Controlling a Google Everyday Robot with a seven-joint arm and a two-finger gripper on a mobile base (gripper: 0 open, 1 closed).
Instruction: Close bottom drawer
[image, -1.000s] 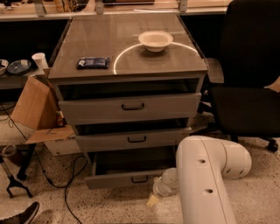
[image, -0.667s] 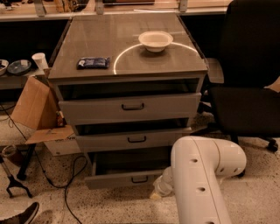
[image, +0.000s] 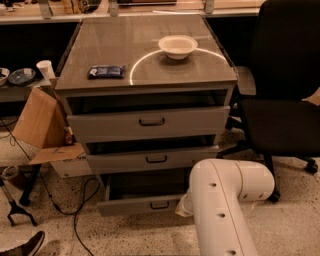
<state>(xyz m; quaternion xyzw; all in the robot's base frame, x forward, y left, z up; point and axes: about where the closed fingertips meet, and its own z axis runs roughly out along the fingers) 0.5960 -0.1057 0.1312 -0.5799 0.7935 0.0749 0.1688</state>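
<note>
The grey cabinet (image: 145, 65) has three grey drawers, all pulled out a little. The bottom drawer (image: 135, 202) is the lowest one, open the furthest, with a flat grey front and a small black bar handle (image: 160, 205); its dark inside shows above the front. My white arm (image: 220, 210) comes up from the lower right. The gripper (image: 183, 206) is at the right end of the bottom drawer's front, mostly hidden behind the arm.
A white bowl (image: 177, 46) and a dark blue packet (image: 106, 72) lie on the cabinet top. A black office chair (image: 285, 95) stands to the right. A cardboard box (image: 42, 125), cables and a stand foot are on the floor to the left.
My arm has shifted slightly to the left, toward the drawer front. The bottom drawer looks about as far open as before.
</note>
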